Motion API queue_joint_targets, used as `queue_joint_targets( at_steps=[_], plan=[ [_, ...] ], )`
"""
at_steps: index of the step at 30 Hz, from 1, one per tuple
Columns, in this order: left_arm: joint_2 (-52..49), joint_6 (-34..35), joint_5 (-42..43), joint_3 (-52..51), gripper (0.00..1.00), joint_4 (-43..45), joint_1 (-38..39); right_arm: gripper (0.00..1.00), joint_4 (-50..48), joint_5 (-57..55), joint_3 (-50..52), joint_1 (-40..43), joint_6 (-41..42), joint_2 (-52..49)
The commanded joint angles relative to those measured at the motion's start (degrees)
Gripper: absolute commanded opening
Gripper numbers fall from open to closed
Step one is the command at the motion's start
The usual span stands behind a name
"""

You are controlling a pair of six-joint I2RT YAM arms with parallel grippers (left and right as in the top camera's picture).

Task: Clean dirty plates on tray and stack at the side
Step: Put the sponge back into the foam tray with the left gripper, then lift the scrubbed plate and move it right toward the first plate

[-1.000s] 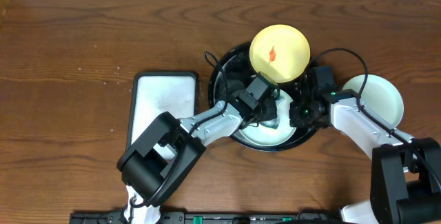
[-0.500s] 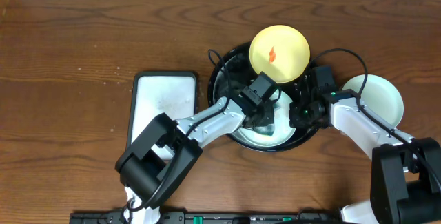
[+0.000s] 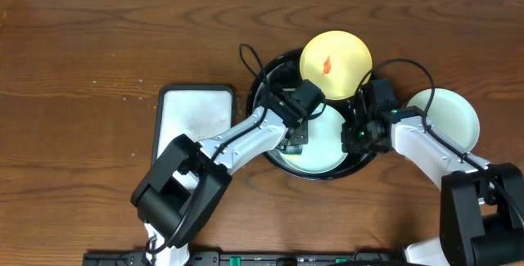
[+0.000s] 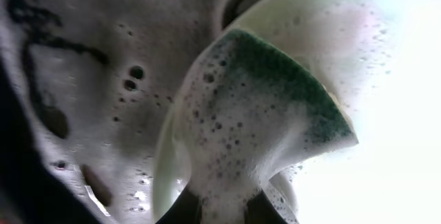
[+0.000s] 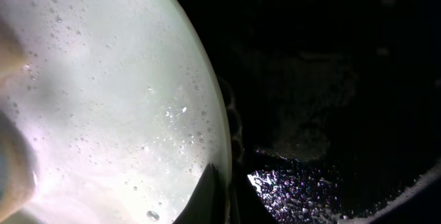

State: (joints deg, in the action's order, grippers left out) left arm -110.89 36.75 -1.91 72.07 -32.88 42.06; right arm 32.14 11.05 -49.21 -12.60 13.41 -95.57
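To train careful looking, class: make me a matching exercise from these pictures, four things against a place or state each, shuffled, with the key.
1 yellow plate
2 sponge
3 right gripper
4 white tray

A on the table, left of the black tray
B bears a red smear
C foamy, held by the left gripper
D clamps the mint plate's rim

Pairs: 1-B, 2-C, 3-D, 4-A

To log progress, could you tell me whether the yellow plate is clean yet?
No, the yellow plate carries a red smear near its middle.
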Motion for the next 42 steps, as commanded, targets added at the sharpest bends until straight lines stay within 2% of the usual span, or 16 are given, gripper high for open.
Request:
queue_joint_targets(
  at_steps=[1, 12, 17, 22, 28, 32, 34, 36, 37, 40, 42],
  plan=[
    [-0.2, -3.7, -12.2, -0.5, 0.07, -3.4, -2.1, 0.01, 0.7, -4.8, 1.3, 0.2, -2.0, -1.7],
    [14.2, -3.7, -14.3, 0.2, 0.08, -11.2, -5.0, 0.01, 0.9, -5.0, 1.3, 0.2, -2.8, -1.7],
    [20.6, -3.8, -14.2, 0.2, 0.08, -18.3, -11.7, 0.01, 0.9, -5.0, 1.3, 0.2, -2.8, -1.7],
    [22.6, -4.6, -13.5, -0.4, 0.08, -24.3, -22.1, 0.01, 0.8, -4.9, 1.3, 0.2, -2.8, -1.7],
    [22.5, -12.8, -0.6, -9.2, 0.08, -16.5, -31.5, 0.01, 1.3, -4.5, 0.4, 0.2, -2.8, 0.1],
    [22.5, -13.2, 0.0, -13.9, 0.09, -12.5, -34.9, 0.01, 2.6, -4.7, 0.0, 0.0, -2.8, 5.9],
    [22.5, -13.2, 0.0, -14.5, 0.17, -12.2, -35.9, 0.01, 3.4, -6.4, 0.0, -0.6, -2.8, 10.0],
    [22.5, -13.2, 0.0, -14.5, 0.42, -12.2, -36.1, 0.01, 4.1, -9.0, 0.0, -1.5, -2.8, 13.7],
    [22.5, -13.2, 0.0, -14.5, 0.51, -12.2, -36.0, 0.01, 4.6, -10.4, 0.0, -2.1, -2.8, 15.6],
    [22.5, -13.2, 0.0, -14.5, 0.58, -12.2, -36.0, 0.01, 5.6, -16.6, 0.0, -4.3, -2.8, 21.2],
    [22.5, -13.2, 0.0, -14.5, 0.71, -12.2, -36.0, 0.01, 5.9, -21.5, 0.0, -6.4, -2.8, 24.4]
  ],
)
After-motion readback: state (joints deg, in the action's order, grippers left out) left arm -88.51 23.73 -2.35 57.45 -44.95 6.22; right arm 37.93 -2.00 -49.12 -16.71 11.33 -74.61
